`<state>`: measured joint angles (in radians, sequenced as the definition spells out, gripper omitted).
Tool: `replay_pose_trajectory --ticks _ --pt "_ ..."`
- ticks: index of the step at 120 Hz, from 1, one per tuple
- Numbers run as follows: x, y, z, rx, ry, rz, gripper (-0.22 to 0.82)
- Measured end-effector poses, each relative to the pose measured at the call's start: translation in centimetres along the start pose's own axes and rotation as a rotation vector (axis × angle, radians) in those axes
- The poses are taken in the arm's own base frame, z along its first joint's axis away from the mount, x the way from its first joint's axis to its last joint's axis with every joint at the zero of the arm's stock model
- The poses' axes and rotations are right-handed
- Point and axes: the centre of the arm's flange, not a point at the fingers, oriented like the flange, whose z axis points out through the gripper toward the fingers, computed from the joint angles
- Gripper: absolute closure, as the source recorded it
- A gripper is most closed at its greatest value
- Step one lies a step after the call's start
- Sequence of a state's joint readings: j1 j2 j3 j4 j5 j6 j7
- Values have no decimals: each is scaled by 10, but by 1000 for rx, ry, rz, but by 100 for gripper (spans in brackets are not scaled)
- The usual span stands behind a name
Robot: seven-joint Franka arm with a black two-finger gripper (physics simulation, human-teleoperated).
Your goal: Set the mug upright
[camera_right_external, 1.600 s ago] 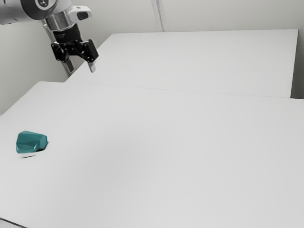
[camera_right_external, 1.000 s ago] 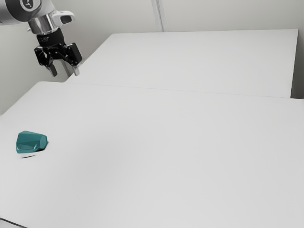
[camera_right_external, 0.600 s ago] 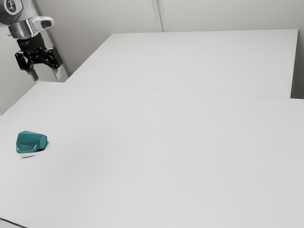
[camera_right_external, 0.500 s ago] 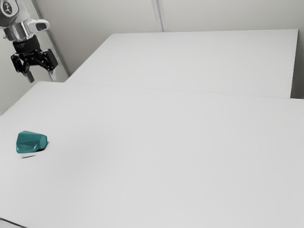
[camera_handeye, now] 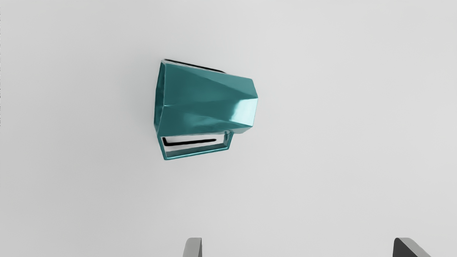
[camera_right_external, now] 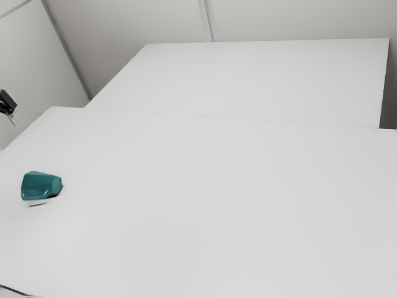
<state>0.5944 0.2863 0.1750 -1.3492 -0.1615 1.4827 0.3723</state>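
Pale grey walls stood behind the white desk, above which hung the pincer, open and holding nothing, its two fingers wide apart. The teal faceted mug lay on its side on the desk, below the pincer and well apart from it, out ahead of the fingertips. It was not centred on the gap: it lay mostly before one finger, well off the line of the other finger.

Its long axis ran roughly along the line joining the fingertips, the wide mouth facing away from the other finger and the narrower base pointing to that finger's side. The angular handle stuck out toward the pincer.

Since the mug was not upright, the coming move seemed to call for the pincer to shift over it and descend. Closing across the body would likely have needed about a quarter turn of the hand; the handle might have fouled a finger.
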Motion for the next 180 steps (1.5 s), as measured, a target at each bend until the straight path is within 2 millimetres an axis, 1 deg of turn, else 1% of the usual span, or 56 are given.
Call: replay_pose_trajectory --ticks 7,13,18,40,52,59,71,91,104,107,118,135,157,180 --pt "9 -22 8 -29 11 3 2" --pt "10 -44 16 -68 24 0 2" --pt "12 -56 24 -96 29 4 2" --pt "15 -97 56 -213 54 30 2" --pt "19 -110 74 -246 61 50 2" --pt "18 -123 85 -266 70 49 2" --pt "15 -137 98 -296 84 56 2" --pt "9 -149 132 -397 121 64 2" --pt "10 -152 145 -431 149 85 2" --pt "9 -154 150 -442 154 85 2" --pt "6 -162 172 -484 174 82 2" --pt "3 -174 196 -517 201 88 2" --pt "0 -183 213 -562 265 108 2" --pt "3 -179 223 -618 343 150 2"
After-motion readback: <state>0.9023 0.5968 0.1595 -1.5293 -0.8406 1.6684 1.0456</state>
